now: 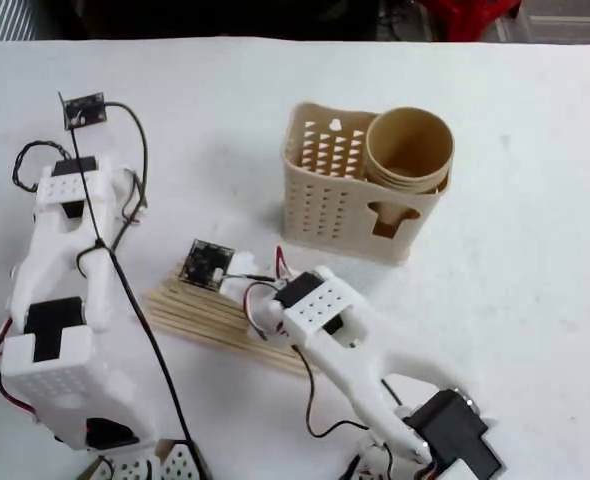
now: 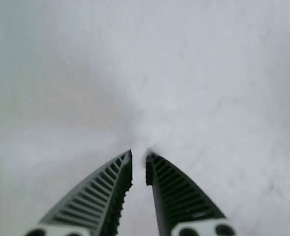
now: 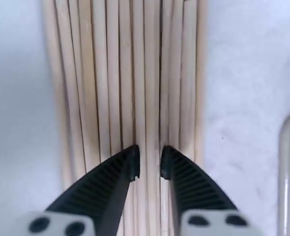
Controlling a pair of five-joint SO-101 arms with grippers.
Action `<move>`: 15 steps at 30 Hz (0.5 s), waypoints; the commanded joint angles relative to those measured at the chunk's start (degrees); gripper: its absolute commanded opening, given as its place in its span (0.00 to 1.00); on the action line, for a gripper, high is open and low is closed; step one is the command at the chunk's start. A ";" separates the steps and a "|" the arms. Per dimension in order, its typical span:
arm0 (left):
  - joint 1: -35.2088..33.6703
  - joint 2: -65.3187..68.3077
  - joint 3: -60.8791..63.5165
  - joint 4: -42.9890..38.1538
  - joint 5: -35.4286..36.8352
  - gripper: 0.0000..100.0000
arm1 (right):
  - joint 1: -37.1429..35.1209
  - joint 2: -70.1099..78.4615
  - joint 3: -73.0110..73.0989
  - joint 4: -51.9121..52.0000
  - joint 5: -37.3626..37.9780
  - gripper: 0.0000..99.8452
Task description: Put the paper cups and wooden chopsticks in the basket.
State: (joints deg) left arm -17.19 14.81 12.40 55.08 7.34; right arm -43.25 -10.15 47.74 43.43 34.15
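White table [image 1: 535, 150] all round, and the basket [image 1: 320, 215] stands upright at the far side with the paper cups [image 1: 410, 150] already nested in a stack in one end of it, so that half looks done. What's left is the wooden chopsticks [image 1: 190, 310], and that's the step I'm on. They lie flat on the table in a tidy side-by-side bundle, near the basket but apart from it. My right gripper [image 3: 150, 162] is right down over them: fingers [image 3: 110, 182] parted just a little, tips astride a stick or two near the middle of the row. I can't tell whether I'm touching the wood yet or only hovering a hair above. My left gripper [image 2: 139, 162] hangs over bare table off to the side, tips nearly together with only a thin slit between them and nothing in it. Next move, as I judge it: this narrow gap would catch a stick or two at best, so I'd want to spread wider, settle lower, close across more of the bundle, then lift level and carry it to the basket's free end beside the cups. Round sticks roll, so a loose pinch could fan them out.
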 commanded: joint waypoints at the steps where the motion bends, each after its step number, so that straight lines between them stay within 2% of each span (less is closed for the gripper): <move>1: -0.48 -0.31 -0.26 -0.97 0.26 0.07 | -0.75 -0.31 -0.35 -0.75 0.44 0.11; 5: -0.48 -0.31 -0.26 -0.97 0.26 0.07 | -0.66 -0.31 -0.35 -0.75 0.44 0.10; 9: -0.48 -0.31 -0.26 -0.88 0.26 0.07 | -0.66 -0.31 -0.35 -0.75 0.44 0.02; 15: -0.57 -0.31 -0.26 -0.88 0.26 0.07 | -0.57 -0.84 -0.35 -0.31 0.35 0.02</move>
State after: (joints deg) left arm -17.19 14.81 12.40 55.08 7.34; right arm -43.25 -10.15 47.74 43.43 34.15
